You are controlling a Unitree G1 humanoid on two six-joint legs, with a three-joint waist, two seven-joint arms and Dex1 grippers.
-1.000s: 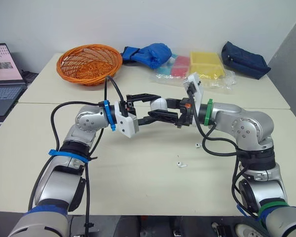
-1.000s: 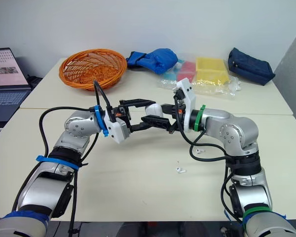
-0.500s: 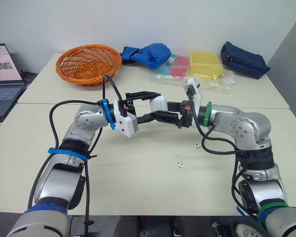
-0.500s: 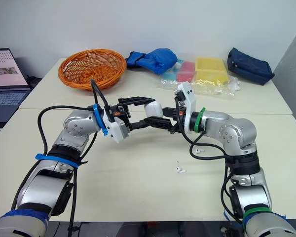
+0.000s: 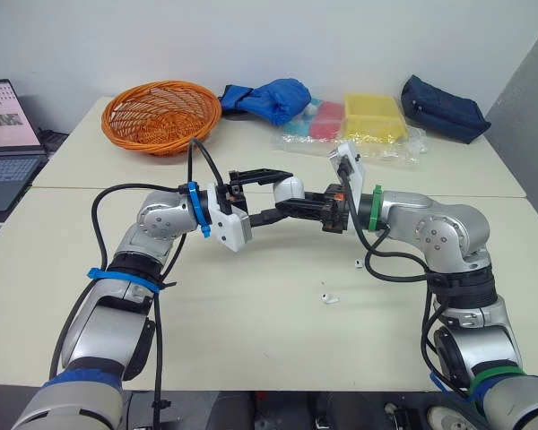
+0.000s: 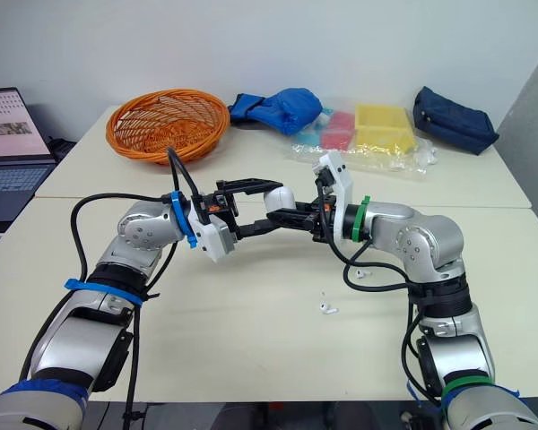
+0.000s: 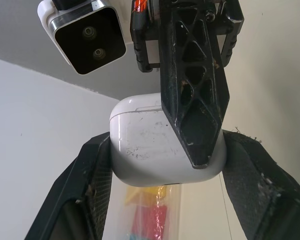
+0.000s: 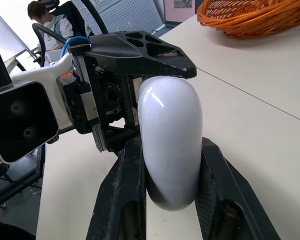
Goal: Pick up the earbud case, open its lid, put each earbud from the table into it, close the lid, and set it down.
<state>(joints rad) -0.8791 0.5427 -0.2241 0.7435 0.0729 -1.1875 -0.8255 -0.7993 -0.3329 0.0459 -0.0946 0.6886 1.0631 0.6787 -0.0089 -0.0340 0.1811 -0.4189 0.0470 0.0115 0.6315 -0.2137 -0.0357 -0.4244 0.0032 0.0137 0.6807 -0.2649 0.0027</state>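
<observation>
The white earbud case (image 5: 290,188) hangs above the middle of the table, lid shut. My left gripper (image 5: 284,192) is shut on it, with a black finger (image 7: 90,185) pressed to each end. My right gripper (image 5: 293,201) reaches in from the other side and is shut on the same case (image 8: 170,145), its fingers (image 8: 127,195) touching both flat sides. In the left wrist view one right finger (image 7: 192,100) crosses the case front. Two white earbuds lie on the table below: one (image 5: 329,298) nearer me, the other (image 5: 359,263) under my right forearm.
At the back stand an orange wicker basket (image 5: 161,115), a blue cloth bundle (image 5: 269,97), yellow and red boxes in a clear bag (image 5: 372,116) and a navy pouch (image 5: 444,107). A laptop (image 5: 4,134) sits off the table's left. A seated person (image 8: 40,20) is in the background.
My right gripper's fingers have closed in from wide open onto the case. The left gripper has kept its hold and barely moved.
</observation>
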